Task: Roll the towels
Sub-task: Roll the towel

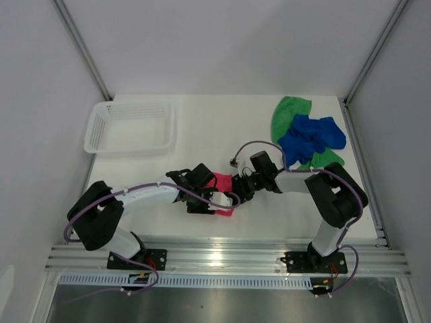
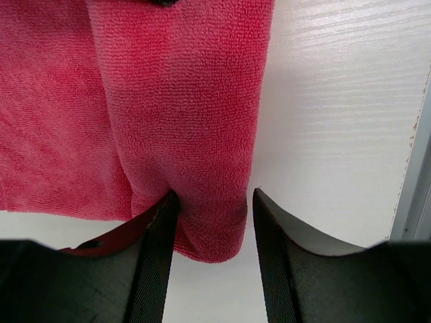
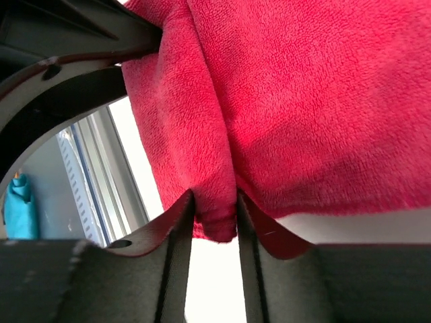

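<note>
Left arm (image 1: 145,196) and right arm (image 1: 295,180): white link shells, bulky black joint housings. Purple cables (image 1: 259,142) run exposed along both arms in loose loops. Bases (image 1: 145,259): black, with small orange fittings. Left end effector (image 2: 212,202) and right end effector (image 3: 215,202): matte black, with curved tapering fingers and finely textured inner faces.

A: How many towels do you count?
B: You have three towels: one pink-red towel (image 1: 223,182), one blue towel (image 1: 311,136) and one green towel (image 1: 289,111).
A: Any baskets?
B: You have one white mesh basket (image 1: 95,132), on the one table (image 1: 209,121).
A: And the arms?
B: You have two, the left arm (image 1: 145,196) and the right arm (image 1: 333,195). Each carries one gripper, so that's two: the left gripper (image 2: 210,222) and the right gripper (image 3: 215,208). You see two fingers on each, four in all.
</note>
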### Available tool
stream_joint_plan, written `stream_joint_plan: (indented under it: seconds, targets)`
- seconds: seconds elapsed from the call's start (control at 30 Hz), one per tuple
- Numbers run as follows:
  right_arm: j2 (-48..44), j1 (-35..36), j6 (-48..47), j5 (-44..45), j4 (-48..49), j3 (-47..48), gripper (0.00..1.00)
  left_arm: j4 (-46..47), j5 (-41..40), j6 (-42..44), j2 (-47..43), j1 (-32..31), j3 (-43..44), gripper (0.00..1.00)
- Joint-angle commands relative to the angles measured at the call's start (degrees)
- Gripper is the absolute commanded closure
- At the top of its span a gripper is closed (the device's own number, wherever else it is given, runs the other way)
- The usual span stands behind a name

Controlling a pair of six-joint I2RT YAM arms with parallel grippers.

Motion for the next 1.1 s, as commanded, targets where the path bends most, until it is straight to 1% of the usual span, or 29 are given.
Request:
stream_joint_plan:
  seconds: [0.0, 0.03, 0.07, 0.1, 0.2, 0.3, 0.33, 0.37, 0.4, 0.43, 0.47, 0.5, 0.53, 0.57, 0.6, 0.63, 0.67, 0.7, 0.77, 0.8, 0.83, 0.9, 1.0, 1.07]
  targets:
    - [-4.41, -1.28, -2.72, 3.4, -3.13, 1.24, 0.65, -1.08, 1.52, -2.43, 1.84, 0.53, -0.64, 0.48]
    - [-5.29, -1.54, -3.15, 4.01, -3.83, 0.98, 0.62, -1.08, 1.69, -2.61, 2.19, 0.53, -0.81, 0.48]
    - [-6.87, -1.98, -3.5, 4.46, -3.83, 0.8, 0.61, -1.0, 1.69, -2.87, 2.46, 0.53, -0.73, 0.48]
    - [-7.75, -2.25, -4.03, 4.98, -6.45, 0.62, 0.6, -0.91, 1.87, -2.87, 2.55, 0.53, -1.34, 0.48]
    - [-11.08, -3.04, -5.61, 6.39, -7.18, -0.6, 0.59, -0.3, 1.87, -2.87, 2.9, 0.53, -2.31, 0.49]
    - [-14.69, -3.39, -6.58, 6.66, -5.86, -2.97, 0.59, 0.15, 1.43, -3.31, 3.34, 0.53, -2.31, 0.54]
    - [-15.57, -3.39, -6.76, 6.66, -5.42, -3.68, 0.59, 0.32, 1.26, -3.57, 3.6, 0.62, -1.96, 0.62]
    - [-16.54, -3.39, -6.85, 6.74, -4.81, -4.47, 0.59, 0.15, 1.34, -4.18, 3.69, 0.7, -1.78, 0.68]
    - [-18.64, -3.39, -6.76, 6.92, -1.84, -6.39, 0.59, -0.55, 1.78, -4.36, 3.6, 0.79, -1.61, 0.73]
    - [-19.79, -3.39, -6.59, 6.92, -0.42, -7.63, 0.59, -0.99, 2.13, -4.8, 3.6, 0.88, -1.26, 0.84]
    - [-20.93, -3.39, -6.58, 6.75, 1.42, -8.94, 0.59, -1.43, 2.48, -5.33, 3.43, 1.32, -0.99, 0.89]
    - [-23.73, -3.22, -6.76, 6.92, 5.79, -12.26, 0.59, -2.83, 3.53, -5.51, 3.34, 1.49, -0.29, 0.95]
    - [-25.15, -2.96, -7.11, 7.18, 8.18, -14.04, 0.59, -3.45, 4.15, -5.94, 3.25, 2.19, 0.41, 0.98]
    - [-26.64, -2.52, -7.63, 8.23, 13.08, -15.88, 0.59, -4.85, 4.59, -6.21, 3.17, 2.55, 1.02, 0.99]
    - [-29.35, -0.86, -9.81, 9.11, 15.39, -19.29, 0.59, -5.47, 5.64, -6.38, 3.08, 2.9, 1.29, 0.99]
    - [-30.6, 0.46, -11.49, 10.25, 16.98, -20.63, 0.59, -6.17, 6.26, -6.65, 3.08, 3.77, 1.82, 0.99]
    - [-31.66, 2.13, -16.03, 12.78, 18.21, -21.52, 0.58, -6.96, 6.96, -6.74, 3.08, 4.22, 2.69, 0.99]
    - [-32.62, 5.54, -18.43, 14.2, 18.49, -22.74, 0.58, -9.23, 8.97, -6.74, 3.16, 4.74, 3.14, 0.99]
    - [-34.74, 8.72, -22.21, 17.1, 20.14, -23.72, 0.57, -11.88, 11.7, -6.65, 3.34, 6.59, 5.95, 0.99]
    - [-35.09, 9.95, -24.14, 19.73, 21.38, -24.24, 0.56, -14.33, 12.93, -6.56, 3.78, 7.03, 6.74, 0.99]
    - [-35.62, 11.88, -24.95, 20.8, 22.43, -24.77, 0.56, -15.22, 14.51, -6.04, 4.04, 7.73, 7.7, 0.99]
    - [-35.89, 13.21, -26.96, 24.21, 24.55, -24.78, 0.55, -16.63, 15.23, -5.25, 4.57, 7.91, 8.76, 0.99]
    - [-35.45, 15.59, -29.51, 27.48, 28.15, -24.86, 0.51, -19.18, 17.16, -3.58, 5.97, 8.52, 10.95, 0.99]
    - [-33.79, 16.82, -30.84, 27.66, 30.08, -24.69, 0.48, -20.5, 18.21, -3.31, 6.5, 8.7, 11.22, 0.99]
